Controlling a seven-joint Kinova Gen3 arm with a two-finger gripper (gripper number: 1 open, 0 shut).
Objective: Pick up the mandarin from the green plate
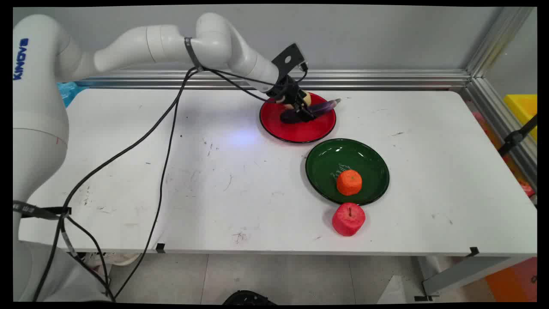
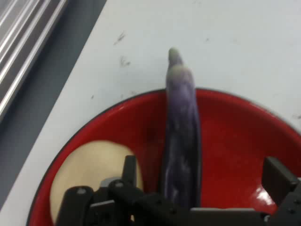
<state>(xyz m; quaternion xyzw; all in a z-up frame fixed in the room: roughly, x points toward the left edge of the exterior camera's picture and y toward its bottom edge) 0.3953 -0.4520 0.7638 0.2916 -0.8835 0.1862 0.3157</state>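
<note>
My gripper (image 1: 302,112) is down over the red plate (image 1: 300,136) at the back middle of the table. A long purple eggplant (image 1: 322,107) lies on that plate with its stem tip reaching past the far right rim. In the hand view the eggplant (image 2: 181,136) runs up between my two fingers, close to the left finger (image 2: 130,170) and well apart from the right one (image 2: 280,179). The gripper (image 2: 204,178) is open. A pale yellow rounded food item (image 2: 91,165) sits on the red plate (image 2: 235,127) left of the eggplant, partly hidden by the hand in the main view.
A green plate (image 1: 326,156) in front of the red one carries an orange fruit (image 1: 349,182). A red apple (image 1: 348,219) stands on the table just before the green plate. Black cables hang from the arm over the table's left half. An aluminium rail runs along the back edge.
</note>
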